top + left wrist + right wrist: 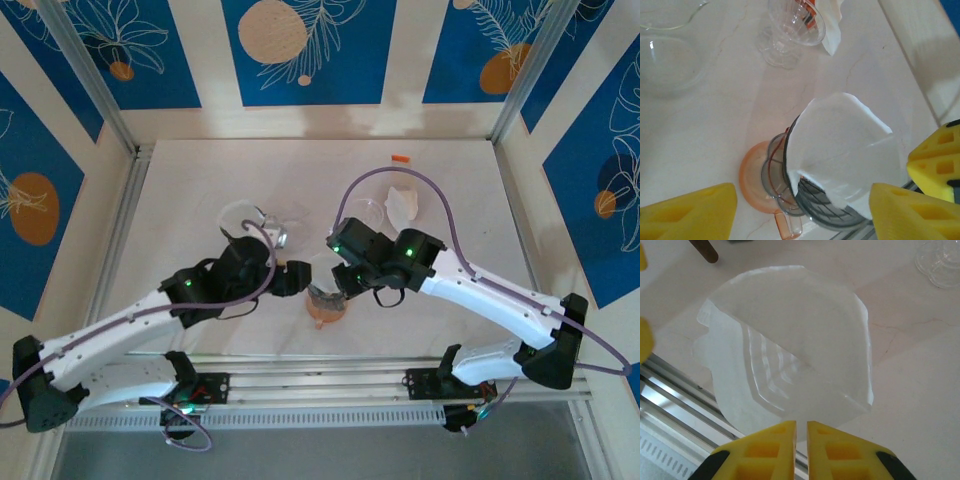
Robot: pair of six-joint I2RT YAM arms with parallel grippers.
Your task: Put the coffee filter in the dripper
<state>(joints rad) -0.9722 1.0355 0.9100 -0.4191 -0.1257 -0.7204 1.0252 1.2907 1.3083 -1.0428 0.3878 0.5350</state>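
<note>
A smoky grey dripper stands on an orange base with a small handle, near the table's front edge. A white coffee filter leans into its mouth, opened into a cone and tilted to the right. My right gripper is shut on the filter's near edge, and one of its yellow fingers shows beside the filter. My left gripper is open, its yellow fingers wide apart on either side of the dripper and not touching it.
A clear glass dripper stands behind, with spare white filters beside it. A glass carafe sits at the back left. A small orange piece lies farther back. The metal rail runs along the front.
</note>
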